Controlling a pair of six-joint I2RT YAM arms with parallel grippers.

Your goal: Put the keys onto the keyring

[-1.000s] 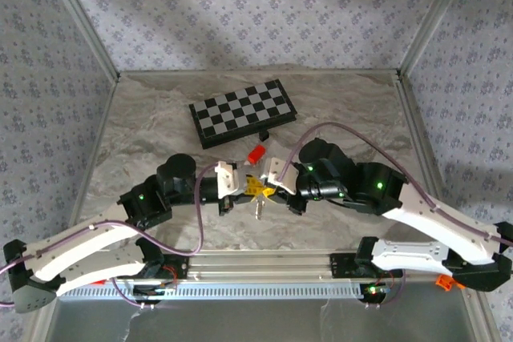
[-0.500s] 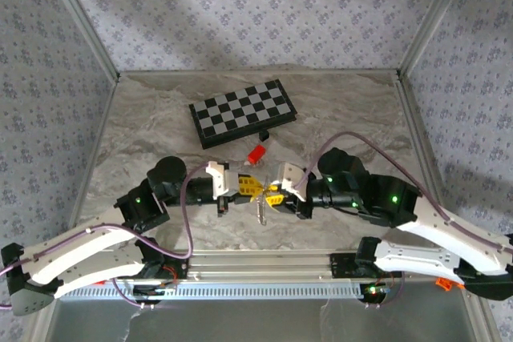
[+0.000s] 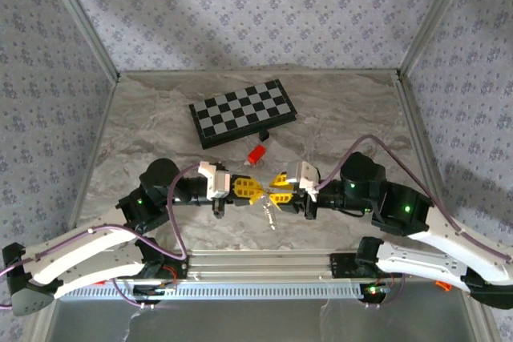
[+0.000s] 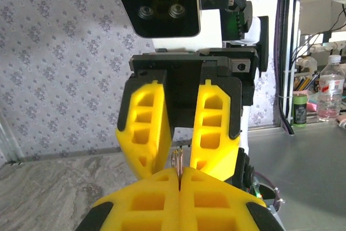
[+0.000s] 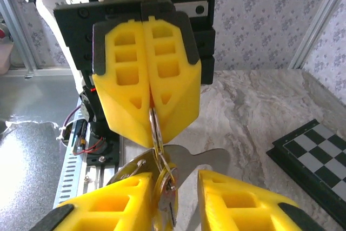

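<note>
Overhead, a board (image 3: 243, 112) lies toward the far side of the table (image 3: 353, 118), with a red piece (image 3: 256, 154) just in front of it; both sit apart from the 2 grippers, which meet tip to tip near the table's front edge

The left gripper (image 3: 253, 190) has its 2 yellow fingers (image 5: 186, 87) pressed together, pinching the top of the keyring (image 5: 155, 131), which hangs from their tips. The right gripper (image 3: 276, 190) has its fingers (image 4: 221, 120) spread, 1 on each side of the ring. The keys (image 5: 201, 162) dangle from the ring in that gap, a silvery blade sticking out sideways

Whether either right finger touches the keys I cannot tell. In the left wrist view the ring is just a thin metal edge at the seam of the closed fingers. The keys' lower ends are cut off by the bottom of the right wrist view, and overhead they are a small silvery blur below the fingertips
</note>
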